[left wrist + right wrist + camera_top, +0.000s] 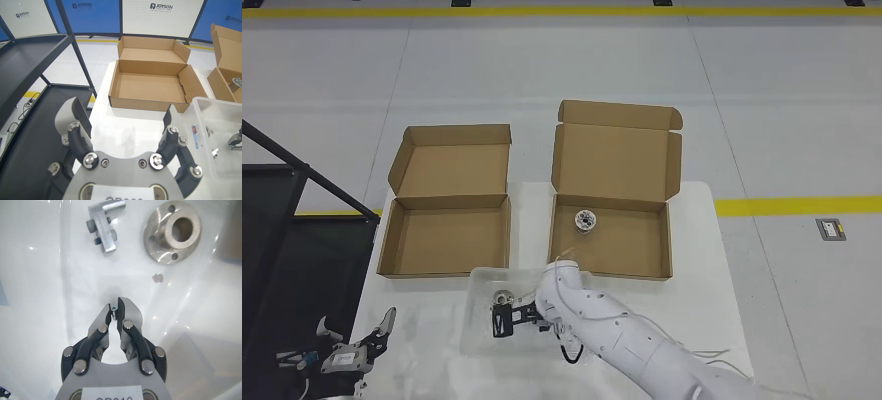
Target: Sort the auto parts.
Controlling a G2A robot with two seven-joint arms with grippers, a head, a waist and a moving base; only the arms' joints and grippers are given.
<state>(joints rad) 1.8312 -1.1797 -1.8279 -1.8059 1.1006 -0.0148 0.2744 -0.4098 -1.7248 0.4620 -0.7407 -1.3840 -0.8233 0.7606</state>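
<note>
My right gripper (114, 301) hangs inside the clear plastic bin (480, 283) and is shut on a small silver screw (114, 312), held head up between its pads. On the bin's floor beyond it lie a round steel flange (172, 232), a small aluminium bracket (103, 236) with bolts and a tiny pale scrap (157, 278). In the top view the same gripper (500, 322) sits beside the flange (504, 297). My left gripper (122, 103) stands open and holds nothing, off the table's left front corner (357, 345).
Two open cardboard boxes stand at the back of the white table. The left box (447, 235) is bare; the right box (642, 245) holds one round metal part (586, 219). A black metal rack (28, 75) stands close on the left of the table.
</note>
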